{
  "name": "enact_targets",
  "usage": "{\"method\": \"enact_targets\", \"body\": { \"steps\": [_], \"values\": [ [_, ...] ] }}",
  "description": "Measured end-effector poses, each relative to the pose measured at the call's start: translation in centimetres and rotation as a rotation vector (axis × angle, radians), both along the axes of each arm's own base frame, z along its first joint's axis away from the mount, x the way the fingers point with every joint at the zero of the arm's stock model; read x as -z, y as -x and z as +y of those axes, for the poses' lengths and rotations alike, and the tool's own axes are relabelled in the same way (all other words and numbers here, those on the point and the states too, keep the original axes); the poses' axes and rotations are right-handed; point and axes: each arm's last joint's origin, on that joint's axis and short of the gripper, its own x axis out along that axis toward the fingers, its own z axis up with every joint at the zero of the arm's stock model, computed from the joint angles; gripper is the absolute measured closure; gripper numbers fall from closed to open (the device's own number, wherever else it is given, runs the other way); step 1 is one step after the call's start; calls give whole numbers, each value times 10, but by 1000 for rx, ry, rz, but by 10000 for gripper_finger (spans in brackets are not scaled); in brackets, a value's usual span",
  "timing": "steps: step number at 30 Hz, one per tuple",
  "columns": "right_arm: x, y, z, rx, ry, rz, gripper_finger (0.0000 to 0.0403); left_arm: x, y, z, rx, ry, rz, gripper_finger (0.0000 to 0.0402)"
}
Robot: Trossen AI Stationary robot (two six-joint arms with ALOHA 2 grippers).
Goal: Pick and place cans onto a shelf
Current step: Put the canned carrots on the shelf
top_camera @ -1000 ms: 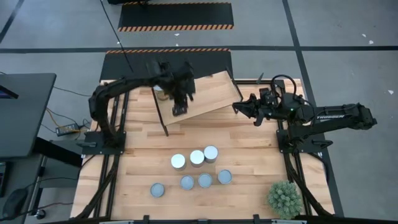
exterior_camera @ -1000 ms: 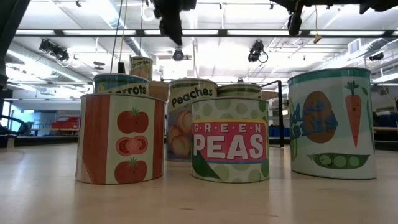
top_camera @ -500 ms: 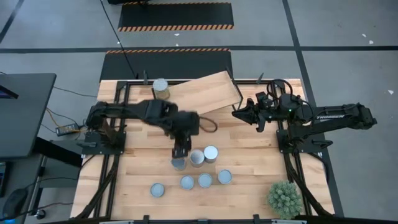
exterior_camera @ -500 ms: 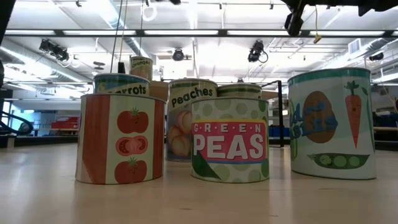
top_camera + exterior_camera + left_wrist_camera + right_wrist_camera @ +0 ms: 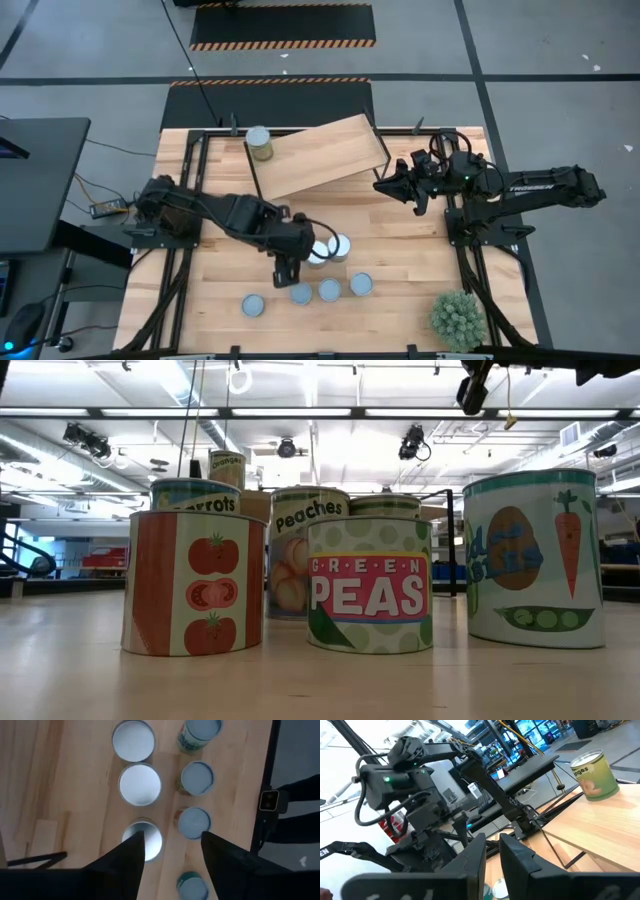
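The left gripper (image 5: 283,268) hangs over the cluster of cans (image 5: 330,290) on the near half of the worktop (image 5: 400,250), its fingers (image 5: 131,862) spread apart and grasping nothing; one silvery can top (image 5: 143,838) shows just beside a finger. One can (image 5: 259,143) stands on the shelf (image 5: 330,155) at its left end. The right gripper (image 5: 382,182) waits just beyond the shelf's near right corner, clenched with nothing in it.
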Motion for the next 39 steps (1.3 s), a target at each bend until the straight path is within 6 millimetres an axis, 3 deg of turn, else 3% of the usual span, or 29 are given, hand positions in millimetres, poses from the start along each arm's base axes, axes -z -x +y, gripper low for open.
{"method": "enact_targets", "body": {
  "steps": [6, 10, 16, 22, 25, 31, 36, 39],
  "values": [
    [0, 0, 0, -1, 1, 4, 341, 40, -2, -12, -23, 0, 87, 222],
    [1, 0, 0, -4, 5, 5, 341, 67, 2, -15, -151, -32, 153, 226],
    [1, 0, 0, -4, 6, 6, 341, 94, 6, -9, -283, -15, 234, 176],
    [1, 0, 0, -3, 12, 6, 341, 107, -1, 8, -394, 64, 255, 76],
    [1, 0, 0, -4, 9, 6, 341, 115, -4, 17, -432, 95, 265, 44],
    [1, 0, 0, -7, 5, 7, 341, 122, -3, 19, -375, 106, 284, 24],
    [1, 0, 0, -7, 5, 7, 341, 104, 1, 27, -338, 105, 200, 24],
    [1, 0, 0, -8, 5, 7, 341, 115, 14, 36, -353, 76, 228, 24]
  ]
}}
